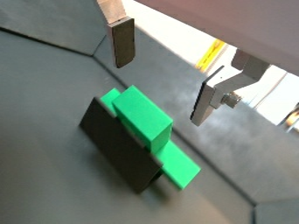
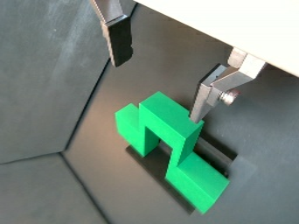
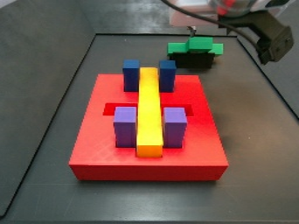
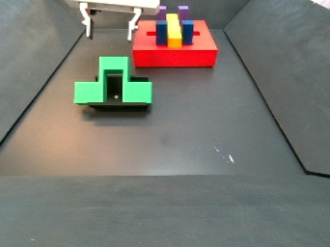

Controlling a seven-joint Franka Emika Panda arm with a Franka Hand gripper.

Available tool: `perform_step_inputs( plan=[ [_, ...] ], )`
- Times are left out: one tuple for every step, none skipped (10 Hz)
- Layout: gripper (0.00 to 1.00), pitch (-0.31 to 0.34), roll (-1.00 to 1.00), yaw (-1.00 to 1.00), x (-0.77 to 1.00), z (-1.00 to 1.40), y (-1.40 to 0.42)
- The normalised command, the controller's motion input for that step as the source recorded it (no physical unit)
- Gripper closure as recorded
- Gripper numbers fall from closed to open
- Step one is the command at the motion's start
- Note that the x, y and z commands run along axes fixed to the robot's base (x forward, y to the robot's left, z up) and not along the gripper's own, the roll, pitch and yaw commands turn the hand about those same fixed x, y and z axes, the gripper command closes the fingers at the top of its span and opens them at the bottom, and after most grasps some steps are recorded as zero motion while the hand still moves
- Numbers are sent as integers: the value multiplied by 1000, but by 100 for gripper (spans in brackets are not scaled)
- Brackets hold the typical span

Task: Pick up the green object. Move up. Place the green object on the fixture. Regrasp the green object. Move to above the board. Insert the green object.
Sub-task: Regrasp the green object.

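The green object (image 1: 146,118) (image 2: 170,140) lies on top of the black fixture (image 1: 117,150), with one end sticking out past it. In the side views the green object (image 3: 193,45) (image 4: 114,87) rests on the fixture (image 3: 193,61) (image 4: 119,104), apart from the red board (image 3: 105,140) (image 4: 175,56). My gripper (image 1: 166,74) (image 2: 162,72) (image 4: 112,21) hangs above the green piece, open, with nothing between its fingers (image 1: 122,44). Neither finger touches the piece.
The board carries a long yellow bar (image 3: 149,109), two blue blocks (image 3: 132,74) and two purple blocks (image 3: 125,127). Dark walls ring the floor. A wrist camera housing (image 3: 274,39) hangs beside the arm near the fixture.
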Motion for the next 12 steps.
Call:
perform_step_inputs(
  plan=[
    [0, 0, 1000, 57, -9, -129, -229],
    [0, 0, 1000, 120, -9, -100, -209],
    [0, 34, 1000, 151, 0, -114, -114],
    [0, 31, 614, 103, 0, 0, -40],
    [0, 37, 157, 206, 131, -51, 0],
    [0, 49, 0, 374, 217, -89, 34],
    [0, 43, 0, 394, 214, -94, 57],
    [0, 0, 0, 183, 80, -20, 0],
    [0, 0, 0, 151, 80, -49, 20],
    [0, 0, -23, 311, 80, -146, 123],
    [0, 0, 0, 323, 54, -166, 83],
    [0, 37, 0, 0, 0, 0, 0]
  ],
)
